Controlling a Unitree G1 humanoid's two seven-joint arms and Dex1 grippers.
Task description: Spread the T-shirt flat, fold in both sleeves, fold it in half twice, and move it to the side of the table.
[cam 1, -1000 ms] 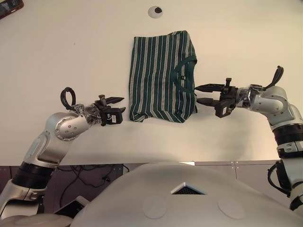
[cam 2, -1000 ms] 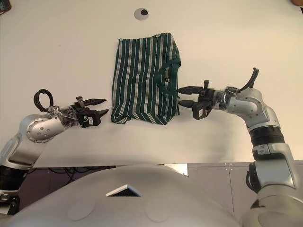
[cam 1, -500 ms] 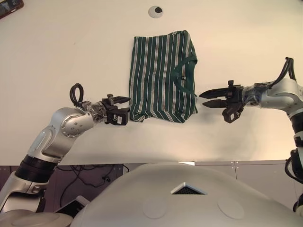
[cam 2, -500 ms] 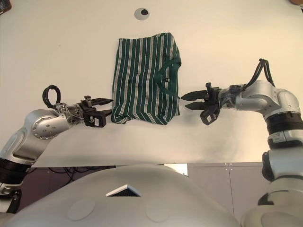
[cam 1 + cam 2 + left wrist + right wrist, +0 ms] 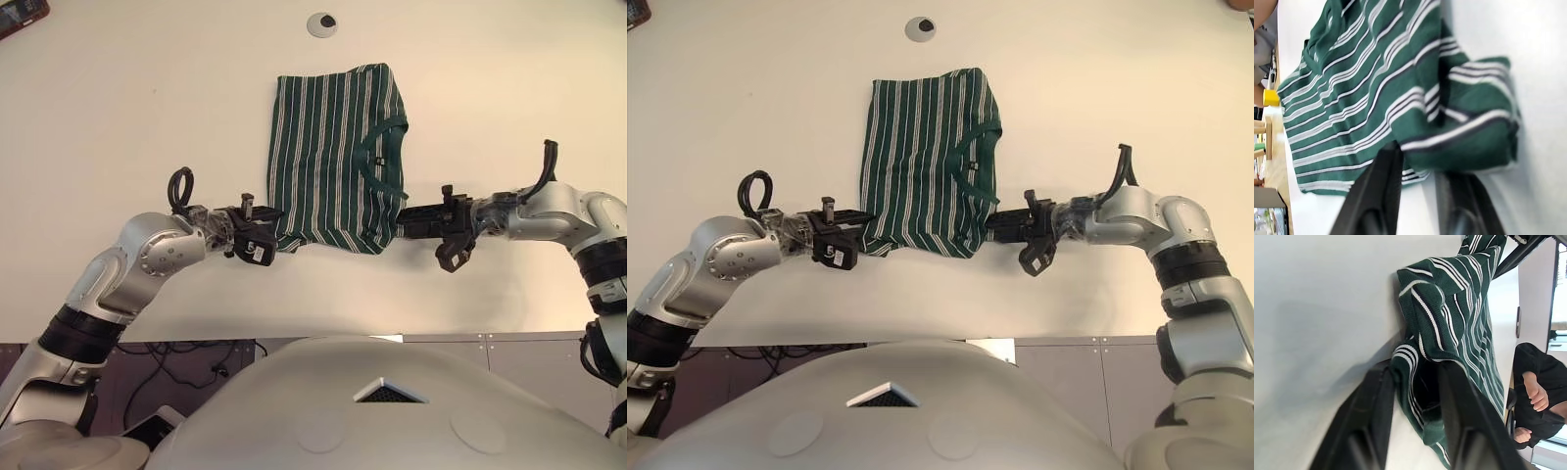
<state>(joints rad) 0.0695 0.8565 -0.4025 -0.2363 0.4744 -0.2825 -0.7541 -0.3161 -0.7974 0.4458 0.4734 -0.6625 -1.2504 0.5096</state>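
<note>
Left gripper point(image 5: 274, 215) at the near left corner of the T-shirt point(image 5: 333, 147), its fingers pinching the bunched hem. Right gripper point(image 5: 404, 216) at the T-shirt's near right corner, its fingers likewise closed on a raised fold of cloth. The T-shirt (green with thin white stripes) lies on the white table point(image 5: 147, 117) as a long rectangle, sleeves folded in, its neck opening at its right edge. A round grey port point(image 5: 321, 24) sits in the tabletop just beyond the T-shirt's far edge.
</note>
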